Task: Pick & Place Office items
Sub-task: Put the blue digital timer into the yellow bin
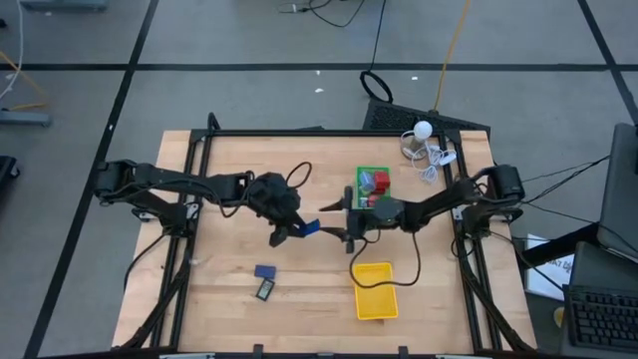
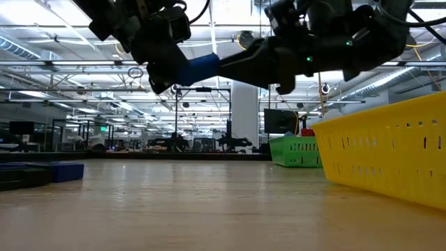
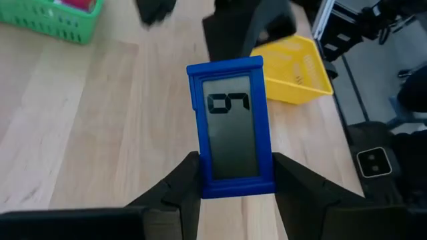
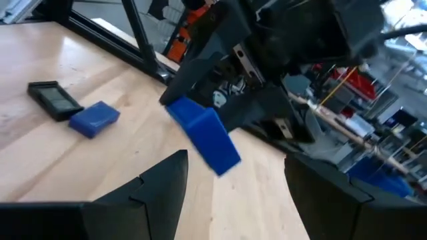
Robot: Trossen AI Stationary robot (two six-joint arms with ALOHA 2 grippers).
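My left gripper [image 1: 287, 227] is shut on a small blue-framed piece with a grey display [image 3: 230, 123], held above the table's middle. The same piece shows as a blue block in the high view [image 1: 310, 227] and the low view [image 2: 198, 68]. My right gripper [image 4: 237, 167] is open and faces it from the table's right [image 1: 344, 231]. Its fingers stand at the end of the blue piece [image 4: 203, 137] and touch nothing. A second blue piece [image 1: 264, 270] and a dark piece with a display [image 1: 265, 289] lie flat on the table near its front. My left gripper pinches the blue piece by the lower end of its frame [image 3: 235, 185], one finger [image 3: 187, 180] on each long side. The fingers slant down from the table's left. The piece is lifted clear of the table and sticks out beyond the fingertips toward my right gripper.
A green tray [image 1: 359, 179] with red pieces sits behind my right gripper. A yellow tray [image 1: 377, 299] lies near the front edge, right of centre. Cables and a white round thing [image 1: 424, 130] sit at the far right corner. Bare wood lies at the left front.
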